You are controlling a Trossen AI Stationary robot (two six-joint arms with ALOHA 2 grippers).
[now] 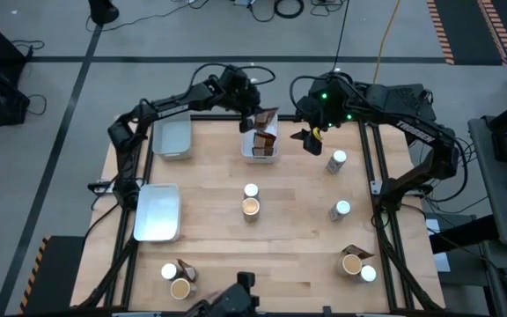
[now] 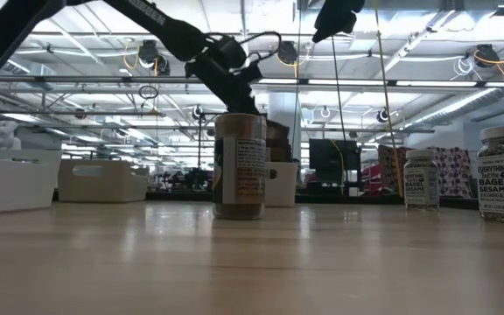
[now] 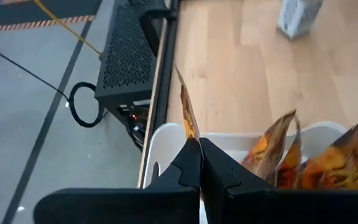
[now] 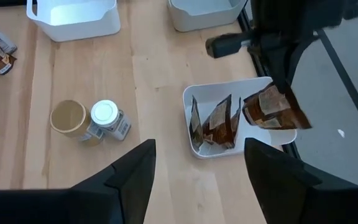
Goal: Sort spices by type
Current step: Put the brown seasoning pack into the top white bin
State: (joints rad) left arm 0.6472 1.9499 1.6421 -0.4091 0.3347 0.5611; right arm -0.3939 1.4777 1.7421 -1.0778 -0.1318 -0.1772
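My left gripper (image 1: 255,116) is shut on a dark brown packet (image 1: 268,118) over the far end of a small white tray (image 1: 260,155). That tray (image 4: 195,152) holds three more brown packets (image 4: 219,121) standing on edge. My right gripper (image 1: 311,137) hovers open just right of the tray, touching nothing; its fingers (image 4: 140,167) frame the tray from above. White-topped jars (image 1: 251,189) (image 1: 337,159) (image 1: 341,209) and tan-topped jars (image 1: 251,207) (image 1: 352,263) stand on the table. Another jar (image 2: 240,166) shows close in the low view. My left gripper pinches the brown packet between its two shut fingers (image 3: 191,163) at one edge (image 3: 189,127), which I see edge-on past the fingertips. The packet (image 4: 272,111) is lifted clear and hangs tilted over the small tray's rim.
Two larger pale trays (image 1: 172,138) (image 1: 157,211) sit on the table's left side. Clusters of jars and packets stand near the front corners (image 1: 179,277) (image 1: 357,262). Bare wood lies between the centre jars and the near edge.
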